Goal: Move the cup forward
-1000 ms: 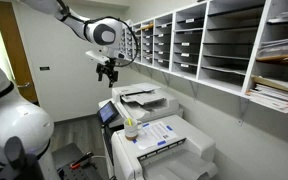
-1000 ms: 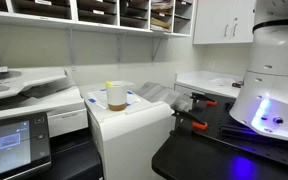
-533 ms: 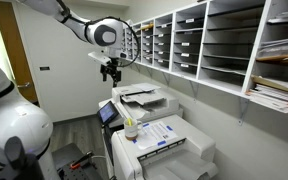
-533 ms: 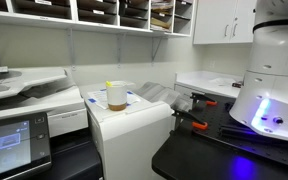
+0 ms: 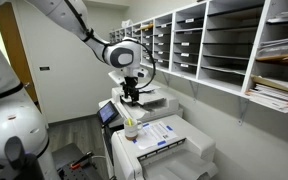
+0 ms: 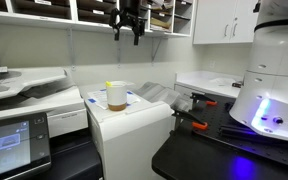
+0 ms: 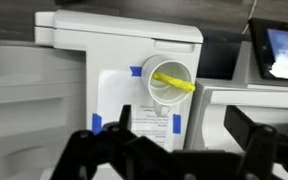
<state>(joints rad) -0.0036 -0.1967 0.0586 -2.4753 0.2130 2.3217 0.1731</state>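
Gripper (image 6: pixel 128 28) hangs in the air above the white printer (image 6: pixel 134 135). My fingers are spread wide with nothing between them. The cup (image 6: pixel 116 96) stands upright on the printer's top, well apart from my fingertips. In the wrist view it (image 7: pixel 169 85) sits below me, roughly centred between my fingers. A yellow piece lies across its mouth, possibly a straw; the view is too blurred to tell.

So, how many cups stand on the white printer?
1. The cup stands upright on top of the white printer, with the open claw high above it. None seems hidden.
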